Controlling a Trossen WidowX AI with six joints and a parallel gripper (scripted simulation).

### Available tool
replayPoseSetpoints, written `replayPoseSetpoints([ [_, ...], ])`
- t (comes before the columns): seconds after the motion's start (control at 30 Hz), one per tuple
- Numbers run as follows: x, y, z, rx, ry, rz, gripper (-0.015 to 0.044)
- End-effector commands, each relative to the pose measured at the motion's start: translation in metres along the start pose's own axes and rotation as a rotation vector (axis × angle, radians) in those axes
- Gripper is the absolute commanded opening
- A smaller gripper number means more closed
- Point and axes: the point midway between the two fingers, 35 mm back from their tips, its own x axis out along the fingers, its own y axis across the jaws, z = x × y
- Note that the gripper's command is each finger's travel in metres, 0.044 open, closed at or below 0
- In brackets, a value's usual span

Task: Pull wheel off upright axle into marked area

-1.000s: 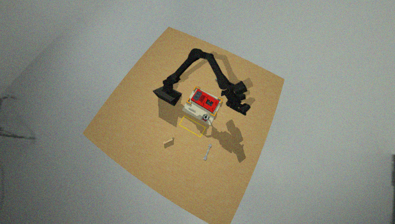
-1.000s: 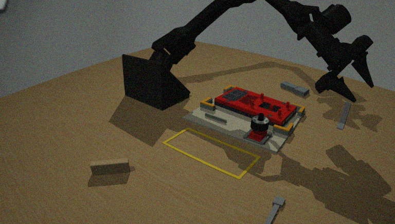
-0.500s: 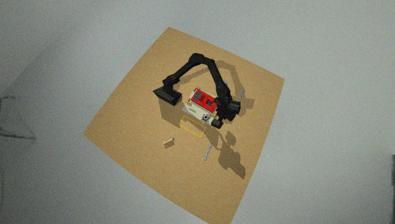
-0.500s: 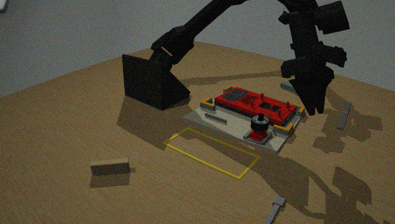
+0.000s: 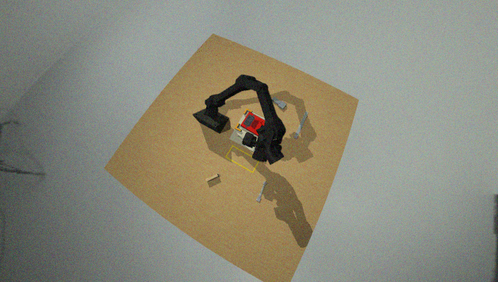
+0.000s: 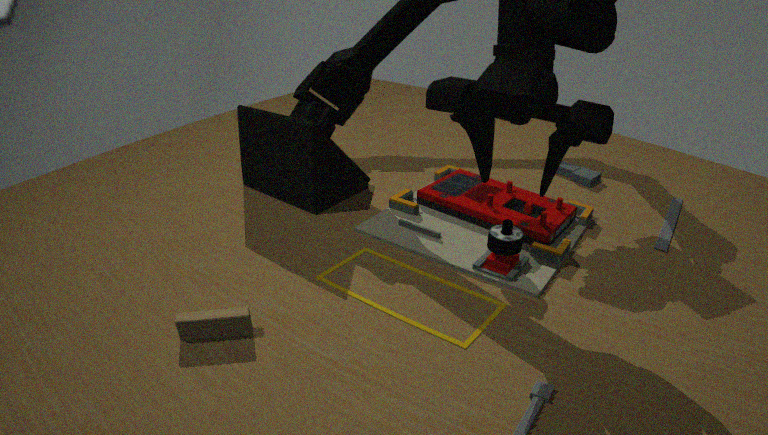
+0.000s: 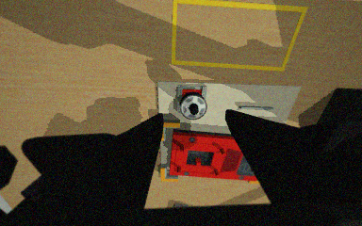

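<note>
Above wheel, fingers (image 6: 481, 147) spread, holding nothing; wheel (image 6: 504, 239) on axle beside yellow outline (image 6: 410, 297).

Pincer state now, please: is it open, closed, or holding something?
Pincer: open, holding nothing, above the wheel; the wheel sits on its axle.
</note>
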Motion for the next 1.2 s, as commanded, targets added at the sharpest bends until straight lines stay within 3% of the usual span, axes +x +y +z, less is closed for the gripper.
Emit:
replayPoseSetpoints([
  [0.0, -0.004, -0.005, -0.002, 0.117, 0.043, -0.012, 0.03],
  [0.53, -0.002, -0.005, -0.013, 0.117, 0.044, -0.012, 0.03],
  [1.17, 0.071, -0.006, -0.015, 0.117, 0.046, -0.012, 0.03],
])
